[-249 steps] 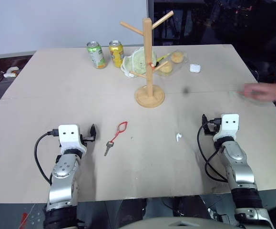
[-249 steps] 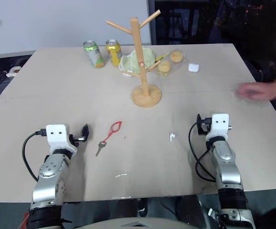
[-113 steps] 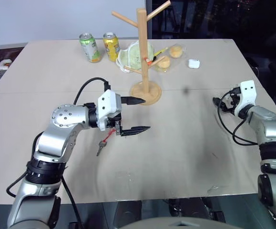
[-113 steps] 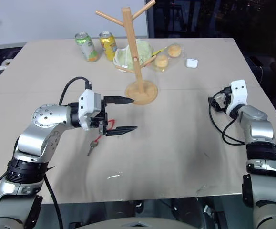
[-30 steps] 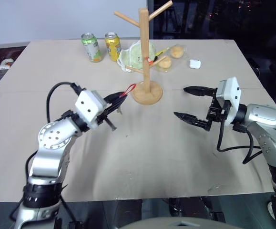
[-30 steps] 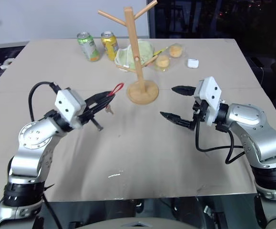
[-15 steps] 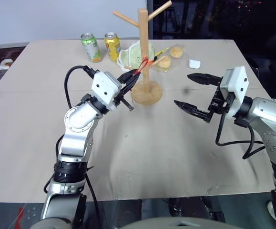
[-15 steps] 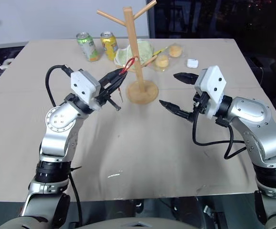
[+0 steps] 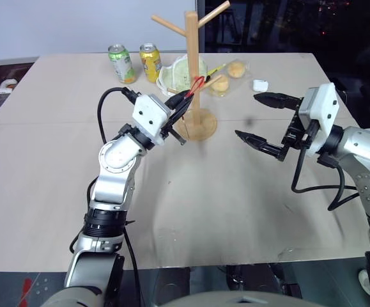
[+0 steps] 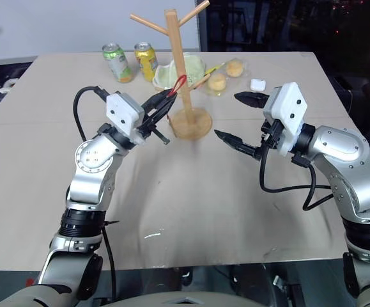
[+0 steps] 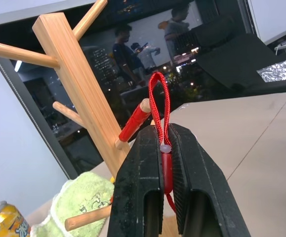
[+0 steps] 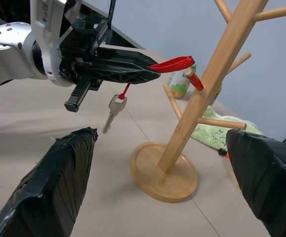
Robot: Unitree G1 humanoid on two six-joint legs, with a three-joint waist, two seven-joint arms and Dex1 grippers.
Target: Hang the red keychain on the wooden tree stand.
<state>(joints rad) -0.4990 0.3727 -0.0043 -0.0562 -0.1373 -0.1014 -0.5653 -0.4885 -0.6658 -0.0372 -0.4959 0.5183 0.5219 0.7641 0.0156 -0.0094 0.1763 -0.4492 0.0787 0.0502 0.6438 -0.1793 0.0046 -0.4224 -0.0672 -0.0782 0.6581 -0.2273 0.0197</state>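
Beige tabletop (image 9: 236, 204) carried the wooden tree stand (image 9: 194, 77) toward its far side, with two cans (image 9: 135, 62), a green cloth (image 9: 178, 73) and some small food items behind it.

Left gripper (image 9: 183, 102) was clamped shut on the red keychain (image 11: 158, 111), raised beside the stand's pole. Loop stuck out past the fingertips; key (image 12: 111, 111) dangled beneath the fingers. Right gripper (image 9: 264, 118) was spread wide and empty, hovering on the other side of the stand, well clear of it.

Progress, as judged: pick-up done, carry to the stand done. Loop was not yet over any peg. What remained: thread the loop onto a peg, release, withdraw.

View differences:
- Head views placed the loop against the pole but could not separate it from the red-tipped peg (image 11: 134, 121).
- Left wrist view showed the loop standing upright between the fingers, with that peg's tip just behind it; whether the two touched could not be told.
- Right wrist view gave the side-on line: loop's end right at the peg tip, and the hanging key, which the left wrist view lacked.
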